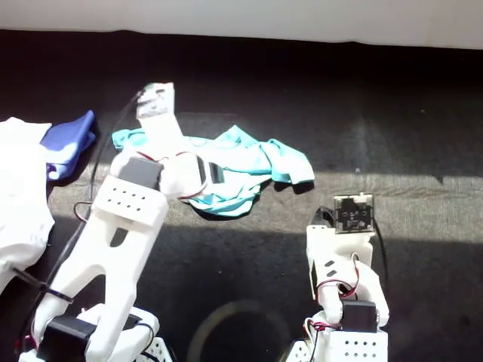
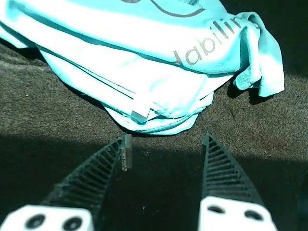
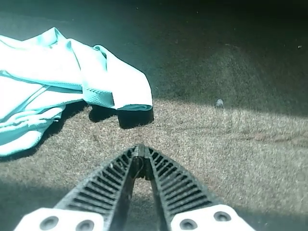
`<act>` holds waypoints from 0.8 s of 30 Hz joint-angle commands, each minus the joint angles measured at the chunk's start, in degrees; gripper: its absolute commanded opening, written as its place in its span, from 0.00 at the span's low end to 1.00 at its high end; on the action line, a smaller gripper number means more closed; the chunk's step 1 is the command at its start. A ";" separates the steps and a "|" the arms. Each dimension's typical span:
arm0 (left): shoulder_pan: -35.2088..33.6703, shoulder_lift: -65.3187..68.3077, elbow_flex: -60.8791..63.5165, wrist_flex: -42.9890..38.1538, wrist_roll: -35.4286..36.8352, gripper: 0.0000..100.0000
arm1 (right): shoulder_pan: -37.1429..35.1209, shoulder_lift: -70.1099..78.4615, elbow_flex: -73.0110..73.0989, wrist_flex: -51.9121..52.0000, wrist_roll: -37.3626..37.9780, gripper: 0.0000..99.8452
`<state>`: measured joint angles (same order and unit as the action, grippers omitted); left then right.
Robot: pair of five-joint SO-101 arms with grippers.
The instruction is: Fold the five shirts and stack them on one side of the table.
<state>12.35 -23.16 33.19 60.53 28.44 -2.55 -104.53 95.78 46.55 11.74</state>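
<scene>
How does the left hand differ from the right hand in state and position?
The left hand is open; the right hand is shut. The left hand sits just short of the teal shirt; the right hand is farther from it. Both are empty, over the table.

Harsh sunlit bands, deep shadows

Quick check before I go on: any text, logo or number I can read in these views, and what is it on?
Grey lettering on the teal shirt: a fragment only, cut off by a fold and the picture's edge; no whole word reads.
White cloth and blue cloth: no print to be seen.
Table: no numbers or signs.
</scene>
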 commanded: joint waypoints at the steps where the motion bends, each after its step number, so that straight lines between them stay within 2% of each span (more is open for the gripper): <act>1: 2.07 3.91 0.04 -1.67 2.46 0.23 | 0.57 0.13 -3.03 -0.22 2.73 0.01; 8: 2.15 18.77 -10.95 -1.14 4.57 0.23 | 0.57 4.35 -22.81 13.93 2.90 0.02; 14: 2.51 26.95 -18.33 -1.14 5.19 0.23 | 0.57 22.90 -38.99 21.41 2.90 0.24; 18: 5.05 31.69 -20.97 -1.14 8.97 0.23 | 0.57 31.16 -50.33 22.46 2.81 0.22; 24: 7.69 34.24 -21.32 -1.14 9.41 0.23 | 0.57 34.33 -59.38 22.73 2.81 0.21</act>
<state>19.21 11.30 14.11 59.82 37.41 -2.55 -71.65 40.75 68.88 14.02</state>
